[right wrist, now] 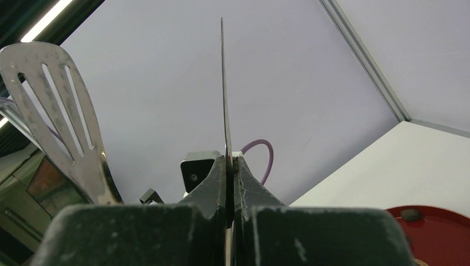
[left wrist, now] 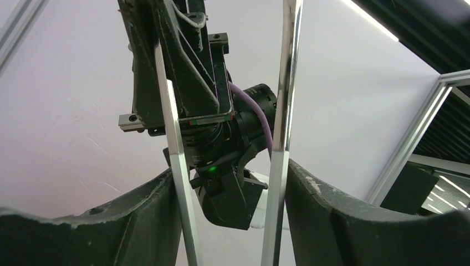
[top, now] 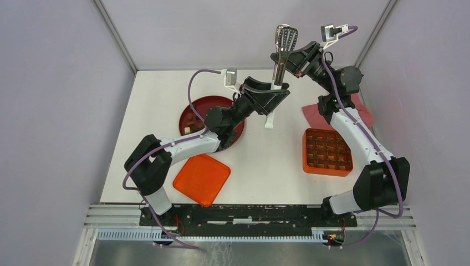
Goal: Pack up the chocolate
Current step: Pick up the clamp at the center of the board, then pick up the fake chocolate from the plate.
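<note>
Small brown and tan chocolate pieces lie on the round dark red plate, partly hidden by my left arm. Both arms are raised over the back of the table around metal tongs. My left gripper straddles the handle end, and its fingers press on the outside of the two tong arms. My right gripper is shut on one thin tong blade, seen edge-on. The other, slotted blade stands free to its left.
An orange box with a grid of compartments sits at the right. Its orange lid lies at the front left. A red cloth is behind the box, and the tongs' white handle is over mid-table.
</note>
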Controlling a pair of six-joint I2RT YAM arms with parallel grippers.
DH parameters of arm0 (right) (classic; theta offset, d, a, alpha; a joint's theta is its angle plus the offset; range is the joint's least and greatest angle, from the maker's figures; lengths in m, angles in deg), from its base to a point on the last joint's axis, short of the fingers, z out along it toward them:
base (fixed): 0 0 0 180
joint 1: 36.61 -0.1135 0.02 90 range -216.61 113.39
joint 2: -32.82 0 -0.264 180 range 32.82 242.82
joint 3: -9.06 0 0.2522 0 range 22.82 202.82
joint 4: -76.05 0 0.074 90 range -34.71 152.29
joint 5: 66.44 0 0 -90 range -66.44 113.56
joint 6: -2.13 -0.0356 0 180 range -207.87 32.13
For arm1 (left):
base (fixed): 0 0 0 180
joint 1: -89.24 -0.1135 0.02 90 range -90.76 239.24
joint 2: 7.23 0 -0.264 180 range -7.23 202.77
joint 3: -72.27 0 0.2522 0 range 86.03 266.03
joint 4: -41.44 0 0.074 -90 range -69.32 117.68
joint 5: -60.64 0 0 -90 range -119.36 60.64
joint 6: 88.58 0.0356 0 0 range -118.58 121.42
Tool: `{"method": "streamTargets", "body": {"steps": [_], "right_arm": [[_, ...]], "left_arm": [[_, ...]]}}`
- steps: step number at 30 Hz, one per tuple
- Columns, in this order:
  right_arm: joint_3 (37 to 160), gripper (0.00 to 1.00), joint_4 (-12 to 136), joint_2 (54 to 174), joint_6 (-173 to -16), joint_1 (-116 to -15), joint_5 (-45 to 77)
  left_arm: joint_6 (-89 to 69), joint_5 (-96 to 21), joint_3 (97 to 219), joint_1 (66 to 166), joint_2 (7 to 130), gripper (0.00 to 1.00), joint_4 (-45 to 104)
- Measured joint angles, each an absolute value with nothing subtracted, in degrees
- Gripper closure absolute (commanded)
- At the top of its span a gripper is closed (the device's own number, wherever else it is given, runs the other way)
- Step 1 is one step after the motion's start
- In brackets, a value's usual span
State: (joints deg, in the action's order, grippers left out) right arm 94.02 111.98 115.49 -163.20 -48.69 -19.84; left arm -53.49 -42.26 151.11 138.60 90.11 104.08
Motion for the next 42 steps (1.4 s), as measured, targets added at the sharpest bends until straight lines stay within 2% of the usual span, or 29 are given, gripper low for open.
{"method": "streamTargets", "body": {"steps": [8, 14, 17, 22, 24, 29, 37, 42], "right_arm": [[94.02, 1.0, 112.7, 115.49, -162.67, -48.49, -20.54], [94.02, 0.95, 112.83, 115.49, -162.78, -48.49, -20.87], [94.02, 0.86, 112.85, 115.47, -162.74, -48.49, -20.96], [94.02, 0.64, 113.88, 115.47, -162.37, -48.3, -21.13], [94.02, 0.6, 114.38, 115.32, -161.95, -48.03, -21.17], [93.58, 0.59, 115.71, 114.62, -160.84, -47.36, -21.66], [91.83, 0.47, 118.12, 113.63, -159.07, -45.57, -23.45], [91.31, 0.46, 118.62, 112.37, -158.15, -45.08, -24.65]], "left_arm": [[-54.98, -43.29, 151.11, 138.45, 90.76, 0.53, 103.58], [-55.29, -43.46, 151.13, 138.36, 90.78, 0.54, 103.65], [-56.23, -43.49, 151.13, 138.14, 90.96, 0.54, 103.8], [-58.7, -44.58, 151.13, 137.29, 91.59, 0.55, 104.61], [-59.64, -44.95, 151.08, 136.76, 91.61, 0.55, 104.61], [-60.71, -45.89, 150.65, 135.52, 91.59, 0.55, 105.18], [-62.78, -47.75, 149.14, 133.57, 90.5, 0.55, 105.46], [-63.57, -47.75, 148.31, 131.76, 89.1, 0.55, 105.15]]}}
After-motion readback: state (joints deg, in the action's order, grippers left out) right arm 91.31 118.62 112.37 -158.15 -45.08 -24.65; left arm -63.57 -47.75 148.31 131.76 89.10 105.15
